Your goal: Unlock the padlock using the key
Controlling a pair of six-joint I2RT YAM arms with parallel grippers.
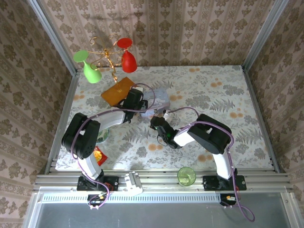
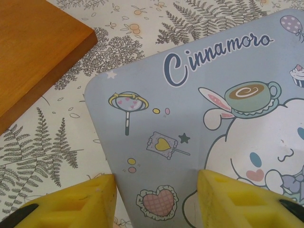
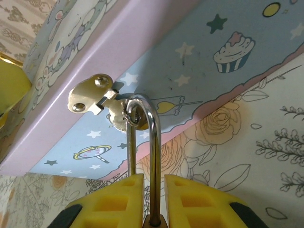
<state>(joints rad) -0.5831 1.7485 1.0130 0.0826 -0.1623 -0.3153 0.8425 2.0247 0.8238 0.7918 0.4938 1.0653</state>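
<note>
The padlock (image 3: 155, 156) is hooked through the hasp (image 3: 90, 97) on the near wall of the tin (image 3: 204, 61). Its shackle runs lengthwise between the narrow, clamping fingers of the right end effector (image 3: 153, 183), the nearer arm. The left end effector (image 2: 156, 178), half spread, hovers over the lid (image 2: 199, 104), which the right wrist view barely catches.

padlock (image 3: 154, 156) | silver shackle threaded through hasp ring (image 3: 129, 117) | apparently seated in brass body (sliver visible)

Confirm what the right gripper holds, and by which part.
The padlock, pinched at the base of its shackle by the fingers of the right gripper; shackle passes through the tin's hasp.
</note>
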